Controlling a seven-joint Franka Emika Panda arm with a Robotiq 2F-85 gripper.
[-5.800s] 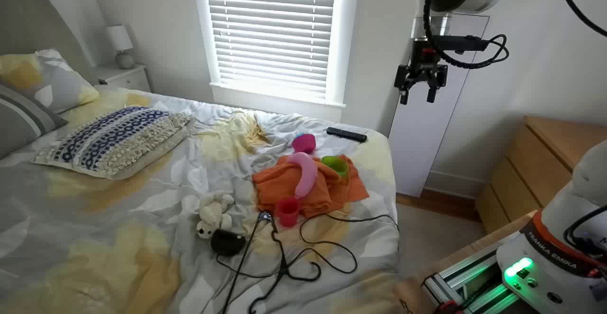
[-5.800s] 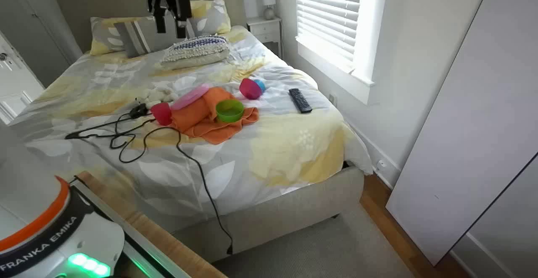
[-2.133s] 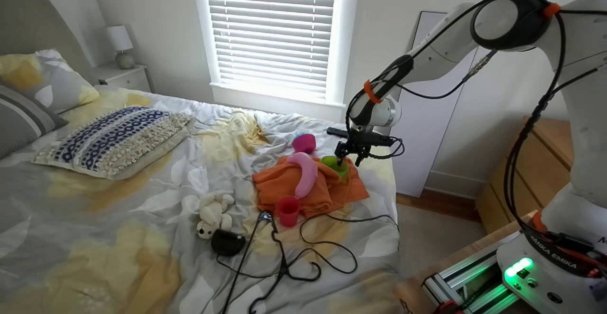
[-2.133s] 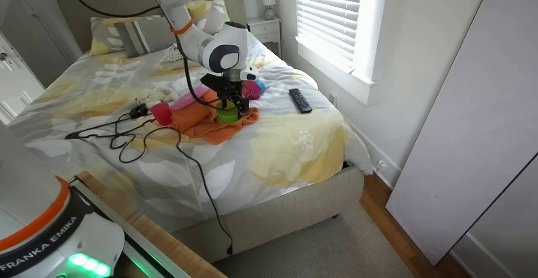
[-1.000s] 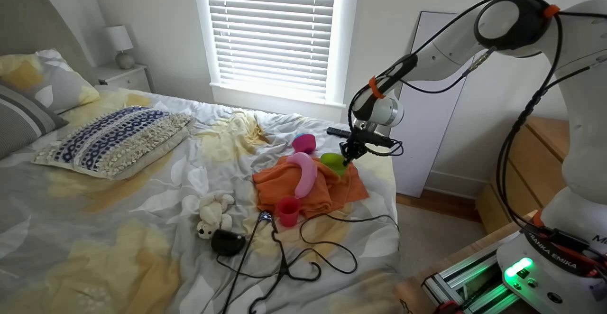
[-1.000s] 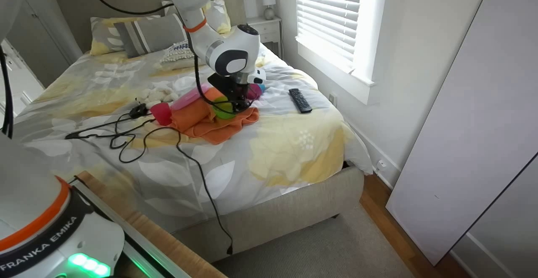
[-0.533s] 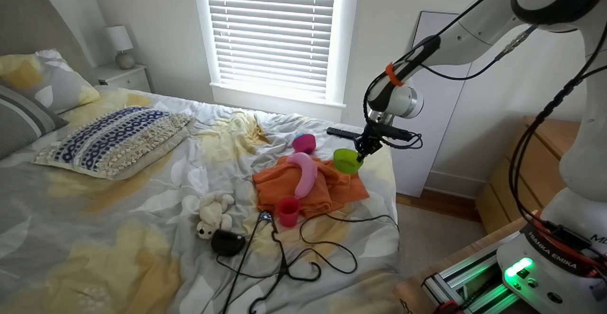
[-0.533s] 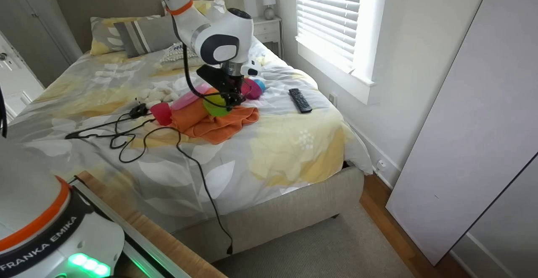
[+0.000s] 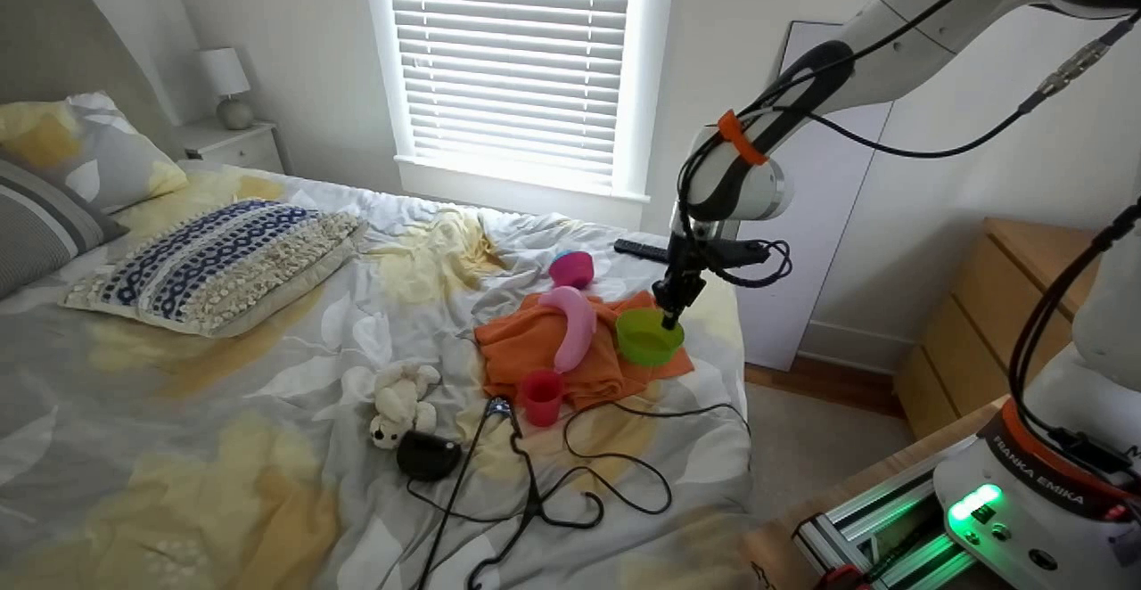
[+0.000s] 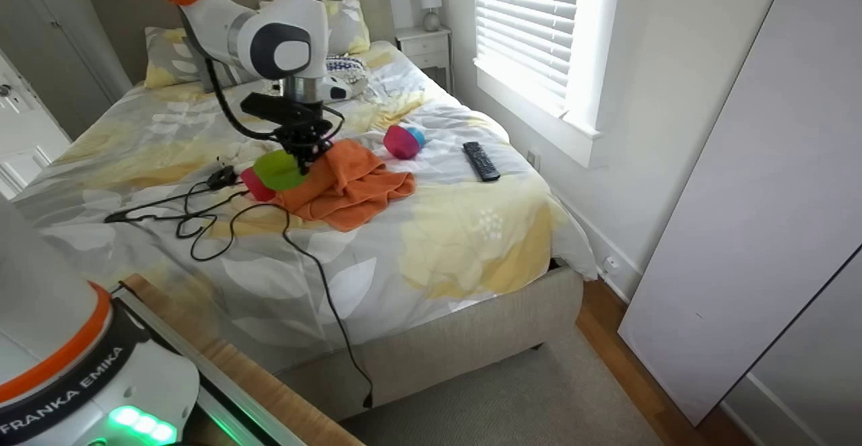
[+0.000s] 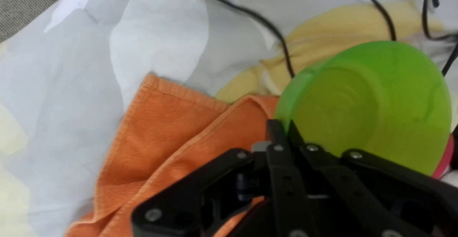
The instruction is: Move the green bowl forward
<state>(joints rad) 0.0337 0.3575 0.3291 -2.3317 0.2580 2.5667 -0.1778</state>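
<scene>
by the rumpled, hemmed orange towel [image 11: 161,140] on the leaf-printed duvet [image 10: 431,250], the black gripper [image 11: 282,126] pinches the wall of the green bowl [image 11: 404,97], smooth round lime plastic, faintly translucent, its circular base showing inside; it looks tilted, though whether it clears the towel is hard to tell.

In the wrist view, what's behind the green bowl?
A black cord and the orange cloth run behind the green bowl; past it peeks a red sliver, probably the cup. What it fully covers cannot be seen.
</scene>
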